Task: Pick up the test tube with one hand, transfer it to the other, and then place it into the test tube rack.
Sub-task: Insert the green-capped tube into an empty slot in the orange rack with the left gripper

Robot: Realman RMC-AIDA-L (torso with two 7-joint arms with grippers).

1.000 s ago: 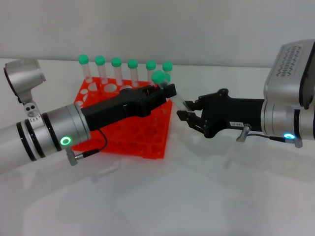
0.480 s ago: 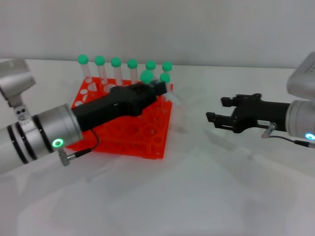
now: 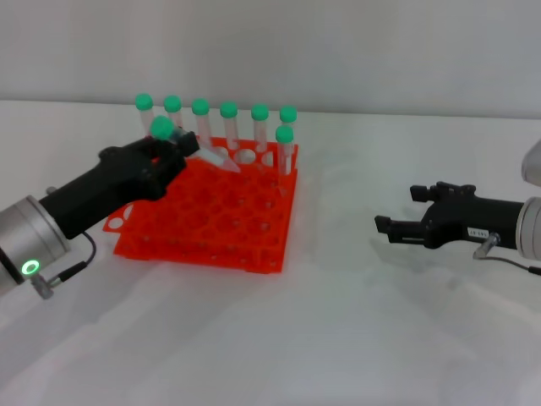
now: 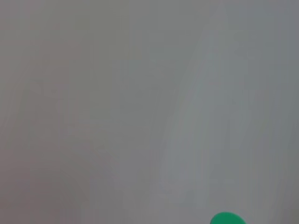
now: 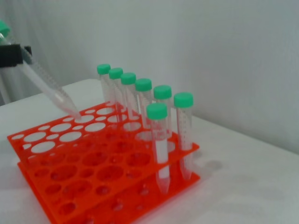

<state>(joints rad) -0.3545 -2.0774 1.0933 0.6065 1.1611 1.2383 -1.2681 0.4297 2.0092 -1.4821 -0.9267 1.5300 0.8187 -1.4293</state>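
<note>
My left gripper [image 3: 188, 145] is shut on the test tube [image 3: 211, 156] just below its green cap [image 3: 161, 128]. The tube is tilted, its tip close over the holes at the back of the orange-red rack [image 3: 194, 228]. The right wrist view shows the same tube [image 5: 46, 86] slanting down to the rack's [image 5: 70, 186] top tier, with the left gripper [image 5: 11, 53] at the picture's edge. The left wrist view shows only a green cap [image 4: 226, 218]. My right gripper [image 3: 397, 211] is open and empty, low over the table far to the right of the rack.
Several green-capped tubes [image 3: 229, 127] stand upright in the rack's back row, and one more [image 3: 285, 152] stands just in front of them at the right end. A pale wall rises behind the white table [image 3: 338, 338].
My left gripper has carried the tube leftward from beside the rack's right edge to its back-left part. My right gripper has drawn back to the right, away from the tube.
</note>
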